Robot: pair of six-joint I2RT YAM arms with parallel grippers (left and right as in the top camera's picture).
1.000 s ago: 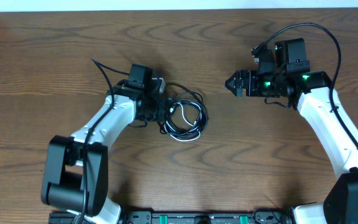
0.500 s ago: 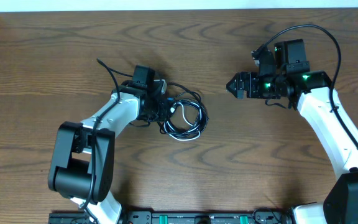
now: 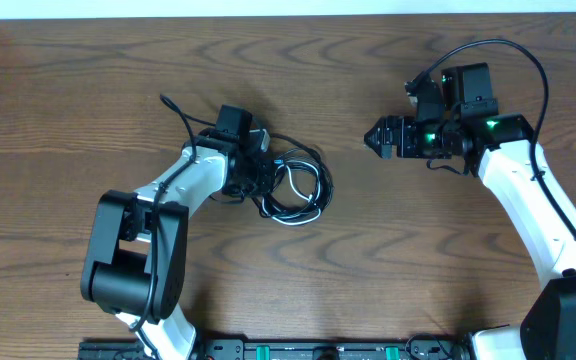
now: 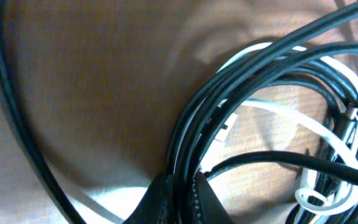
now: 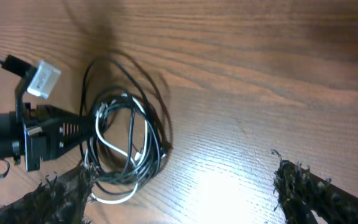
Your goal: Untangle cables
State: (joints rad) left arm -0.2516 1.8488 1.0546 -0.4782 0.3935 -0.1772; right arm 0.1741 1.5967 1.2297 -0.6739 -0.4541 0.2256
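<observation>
the cables [image 3: 298, 190] are lying in one loose coil on the wooden table [image 3: 418, 270], on the left arm's side of centre, with black loops wound round a short white cable [image 3: 298, 222]. the left gripper [image 3: 267, 175] is reaching in at the coil's outer edge, its arm folded low across the table. in its wrist view the fingertips [image 4: 157, 202] are pinching together on several black strands where they bunch at the rim, so it is clamping the bundle rather than resting beside it. from that pinch the loops are fanning away toward the right arm. the coil is reading as roughly round, with no strong long axis. the right gripper [image 3: 376, 137] is hovering well apart from the coil, a little farther from the robot's base, with its nose turned toward it. its wrist view is showing the two fingers [image 5: 61, 193] spread wide, with the whole coil framed between them. the left arm is plainly the nearer one. judging by this, the coming pull is depending on the right arm crossing that open stretch to take a free loop on the side opposite the left's hold.
</observation>
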